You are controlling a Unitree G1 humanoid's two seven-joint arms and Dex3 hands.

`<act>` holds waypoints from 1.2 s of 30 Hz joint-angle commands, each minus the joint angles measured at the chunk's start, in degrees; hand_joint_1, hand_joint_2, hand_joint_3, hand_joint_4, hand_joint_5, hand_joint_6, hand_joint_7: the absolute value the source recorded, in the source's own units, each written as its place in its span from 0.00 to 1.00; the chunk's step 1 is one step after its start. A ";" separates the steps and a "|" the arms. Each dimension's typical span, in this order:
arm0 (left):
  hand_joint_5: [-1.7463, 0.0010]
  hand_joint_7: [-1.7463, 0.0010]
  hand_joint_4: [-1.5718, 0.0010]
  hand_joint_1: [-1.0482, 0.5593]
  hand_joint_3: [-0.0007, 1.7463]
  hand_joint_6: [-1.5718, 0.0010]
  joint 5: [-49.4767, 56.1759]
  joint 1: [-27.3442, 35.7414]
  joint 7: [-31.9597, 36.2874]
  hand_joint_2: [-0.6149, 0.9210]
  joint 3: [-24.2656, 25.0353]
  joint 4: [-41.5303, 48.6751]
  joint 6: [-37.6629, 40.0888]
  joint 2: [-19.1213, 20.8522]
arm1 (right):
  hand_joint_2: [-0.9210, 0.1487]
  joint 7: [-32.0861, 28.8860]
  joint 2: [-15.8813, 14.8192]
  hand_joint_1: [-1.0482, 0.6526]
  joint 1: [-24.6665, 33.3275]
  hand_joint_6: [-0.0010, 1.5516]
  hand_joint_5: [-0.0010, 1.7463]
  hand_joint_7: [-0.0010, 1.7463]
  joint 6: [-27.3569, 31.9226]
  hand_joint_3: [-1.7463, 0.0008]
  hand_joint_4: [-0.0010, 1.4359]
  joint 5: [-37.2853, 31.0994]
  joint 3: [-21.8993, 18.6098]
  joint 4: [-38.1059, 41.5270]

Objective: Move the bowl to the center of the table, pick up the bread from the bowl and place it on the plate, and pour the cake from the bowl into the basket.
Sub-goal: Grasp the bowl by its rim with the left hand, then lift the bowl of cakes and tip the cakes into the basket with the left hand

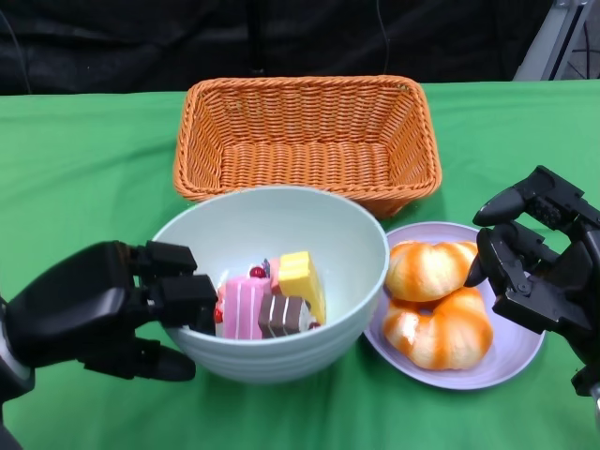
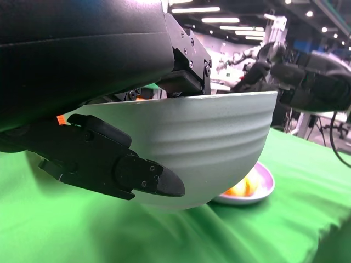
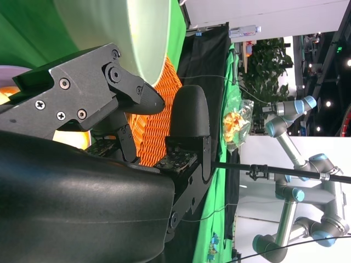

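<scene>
I judge the step in hand to be the pour: both bread rolls (image 1: 436,300) already lie on the purple plate (image 1: 525,361) at lower right of the head view, and only the cake pieces (image 1: 267,300) remain in the pale bowl (image 1: 281,220) at centre frame. My left hand (image 1: 103,305) grips the bowl at its left rim, fingers over the lip and into the bowl, thumb pressed against the outer wall below; the left wrist view shows the same clamp. To do this well I would keep that grip firm, raise the bowl above the wicker rim, then tip it away from me so the pieces slide off the far lip. The orange basket (image 1: 309,141) stands just behind the bowl, its near wall touching or nearly touching the bowl's far edge; the lift must clear that wall. The plate sits tight against the bowl's right side, so I would avoid swinging right. My right hand (image 1: 539,262) hangs nearly closed and empty over the plate's right edge; green cloth (image 1: 75,169) at upper left offers free room.
</scene>
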 commanded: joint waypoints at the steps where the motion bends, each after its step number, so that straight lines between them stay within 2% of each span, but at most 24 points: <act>1: 0.00 0.13 0.53 0.54 0.16 0.59 -4.21 -0.85 -2.01 1.00 2.42 -0.10 -0.69 -0.78 | 0.22 0.12 -0.10 0.57 0.32 0.37 0.97 0.80 -0.27 0.47 0.44 0.49 -0.19 -0.08; 6: 0.04 0.22 0.50 0.56 0.27 0.53 -7.75 -2.99 -5.55 0.99 4.09 0.60 0.19 -3.15 | 0.22 0.31 -0.14 0.56 0.41 0.38 0.98 0.81 -0.79 0.47 0.45 0.17 -0.04 -0.04; 12: 0.09 0.31 0.47 0.56 0.27 0.50 -11.65 -7.51 -10.23 1.00 4.92 2.86 2.84 -6.64 | 0.23 0.54 -0.05 0.56 0.47 0.38 0.99 0.81 -0.90 0.46 0.44 0.18 0.11 0.23; 15: 0.08 0.29 0.48 0.56 0.29 0.51 -12.27 -9.65 -11.50 0.98 5.70 4.39 4.36 -8.59 | 0.22 0.70 -0.09 0.56 0.43 0.37 1.00 0.82 -0.96 0.46 0.44 0.18 0.23 0.47; 19: 0.05 0.26 0.51 0.57 0.44 0.52 -14.01 -13.11 -13.57 0.88 6.20 7.88 5.81 -11.37 | 0.22 1.23 -0.24 0.56 0.23 0.37 1.00 0.82 -1.69 0.46 0.43 0.07 0.32 1.19; 23: 0.04 0.24 0.53 0.58 0.50 0.53 -16.06 -16.03 -16.01 0.84 6.60 11.63 7.62 -13.93 | 0.22 1.76 -0.17 0.56 0.06 0.37 1.00 0.82 -2.54 0.46 0.43 0.13 0.24 2.11; 27: 0.03 0.24 0.54 0.57 0.51 0.54 -23.20 -18.20 -22.92 0.84 6.89 14.49 10.91 -17.26 | 0.21 2.08 -0.18 0.56 -0.06 0.36 1.00 0.83 -3.37 0.46 0.43 0.08 0.36 2.91; 30: 0.03 0.24 0.53 0.58 0.51 0.52 -32.98 -19.05 -31.75 0.86 8.26 14.80 16.31 -21.86 | 0.20 2.13 -0.26 0.56 -0.11 0.36 1.00 0.83 -3.84 0.46 0.44 -0.43 0.53 3.45; 33: 0.01 0.17 0.51 0.57 0.60 0.55 -39.08 -19.79 -37.69 0.81 10.32 14.33 21.36 -26.14 | 0.21 2.27 -0.38 0.56 -0.02 0.36 1.00 0.83 -4.41 0.46 0.44 -0.70 0.56 4.05; 36: 0.00 0.15 0.49 0.55 0.62 0.55 -42.05 -20.45 -40.74 0.80 12.63 14.18 25.58 -29.40 | 0.21 2.19 -0.29 0.56 0.19 0.35 1.00 0.84 -4.70 0.46 0.44 -0.90 0.67 4.04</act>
